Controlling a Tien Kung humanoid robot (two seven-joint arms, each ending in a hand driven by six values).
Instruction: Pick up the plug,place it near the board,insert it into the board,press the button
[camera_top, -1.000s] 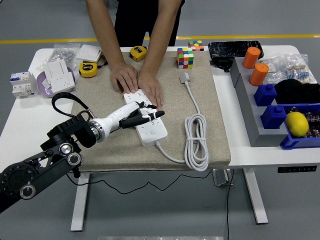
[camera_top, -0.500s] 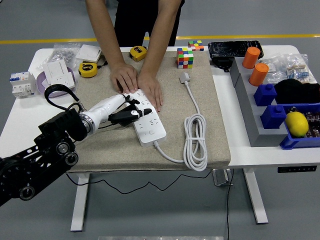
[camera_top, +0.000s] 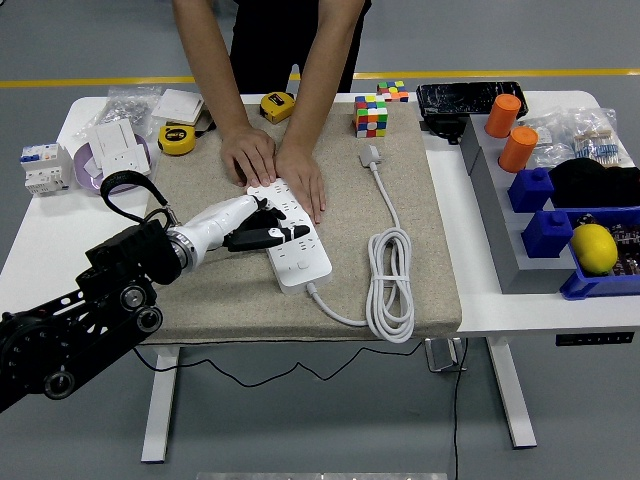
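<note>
The plug (camera_top: 372, 155) lies flat on the tan mat (camera_top: 420, 270), near its far edge and just in front of the colour cube (camera_top: 371, 116), well apart from any hand. Its white cable (camera_top: 392, 285) runs toward the near edge, coils in loops and joins the white power strip (camera_top: 298, 245) at its near end. The power strip lies diagonally on the mat. The left robot hand (camera_top: 262, 228) reaches in from the left, its black fingers (camera_top: 280, 236) extended over the middle of the strip and grasping nothing; actual contact with the strip cannot be confirmed. A person's two hands (camera_top: 275, 165) press flat on the strip's far end. The mat rests on the white counter (camera_top: 40, 225). Two yellow tape measures (camera_top: 177, 138) sit near the mat's far left corner.
</note>
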